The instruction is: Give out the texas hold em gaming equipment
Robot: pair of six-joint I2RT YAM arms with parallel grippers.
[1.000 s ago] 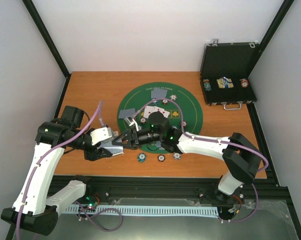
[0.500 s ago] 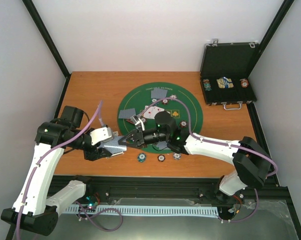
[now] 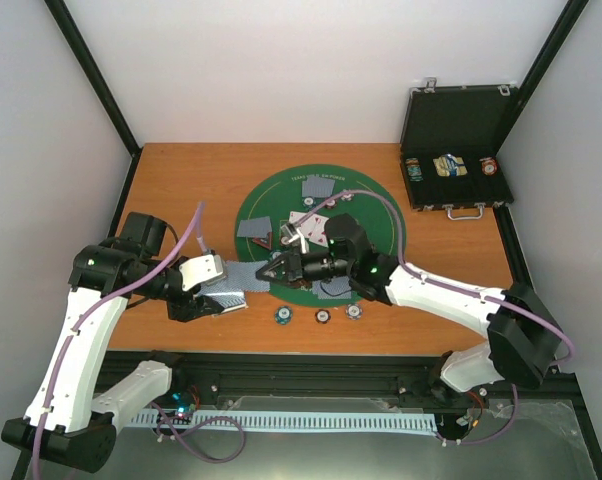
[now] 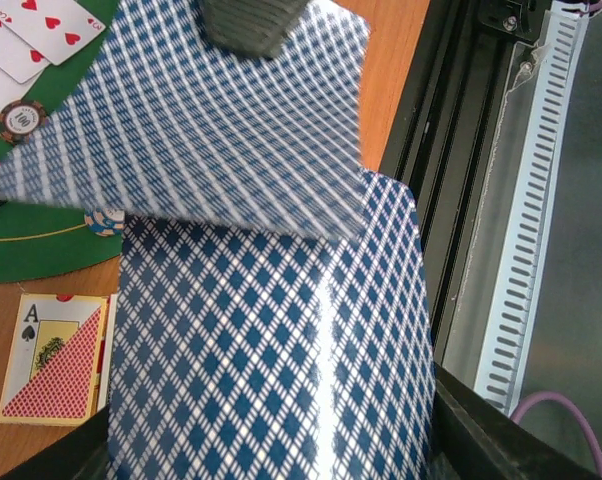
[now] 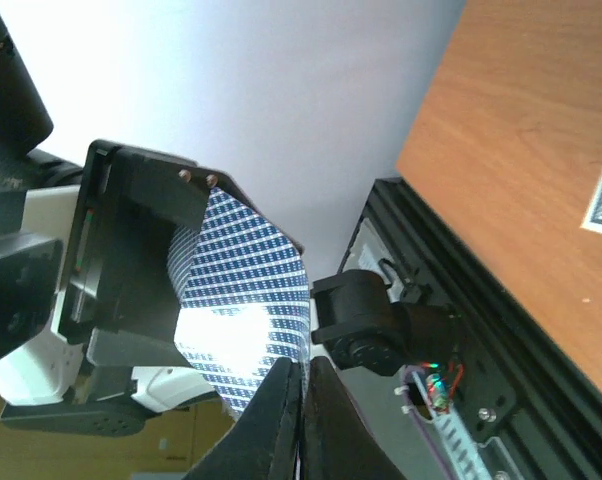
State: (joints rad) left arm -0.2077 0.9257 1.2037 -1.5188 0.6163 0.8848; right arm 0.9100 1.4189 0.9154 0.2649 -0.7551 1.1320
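Right claw (image 5: 303,375): clenched on an edge of one blue-backed card (image 5: 243,290); the pinch looks thin.
Left claw (image 3: 216,295): grasping the deck (image 4: 281,350), just beside the green mat (image 3: 381,225), above the counter (image 3: 171,180).
Card: bowed, its far part overlapping the deck.
Risk, slip: pull fast and you may lose it from the tips.
Risk, double: friction could drag a second card along.
Risk, chips (image 3: 323,316): a low swing over the mat could scatter them.

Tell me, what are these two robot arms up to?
They are dealing poker. The left gripper holds a deck of blue-checked cards, and the right gripper is pinched on the top card, which is bowed up off the deck. Three chips lie along the near edge of the green mat.
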